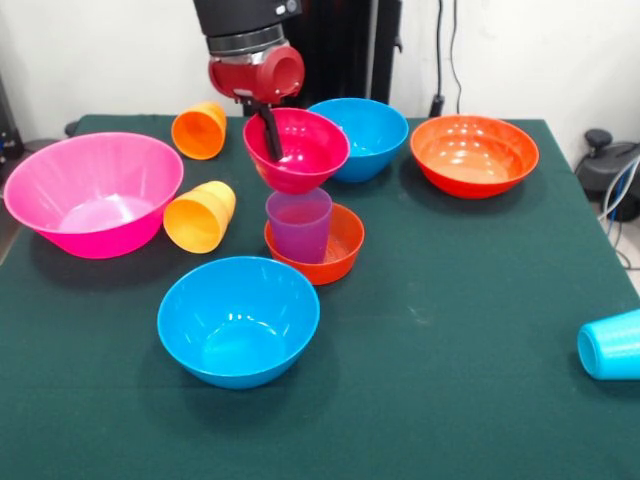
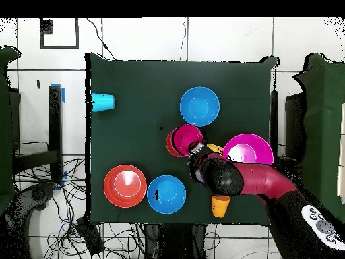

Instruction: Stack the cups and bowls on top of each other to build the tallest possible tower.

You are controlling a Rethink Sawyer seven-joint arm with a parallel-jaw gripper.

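My gripper [image 1: 272, 145] is shut on the far-left rim of the small magenta bowl [image 1: 305, 150], with one dark finger inside it. I hold the bowl tilted in the air, right above the translucent purple cup [image 1: 298, 225]. The cup stands upright in the small orange bowl [image 1: 338, 250] at the table's middle. I cannot tell whether the magenta bowl touches the cup's rim. In the overhead view the magenta bowl [image 2: 182, 139] covers the cup, with the gripper [image 2: 195, 155] at its edge.
The large pink bowl [image 1: 95, 190] sits left. A yellow-orange cup [image 1: 200, 215] and an orange cup [image 1: 200, 130] lie on their sides. Blue bowls sit in front [image 1: 238, 320] and behind [image 1: 372, 135]. The orange-red bowl [image 1: 473, 152] is far right. A light blue cup [image 1: 610, 345] lies at the right edge.
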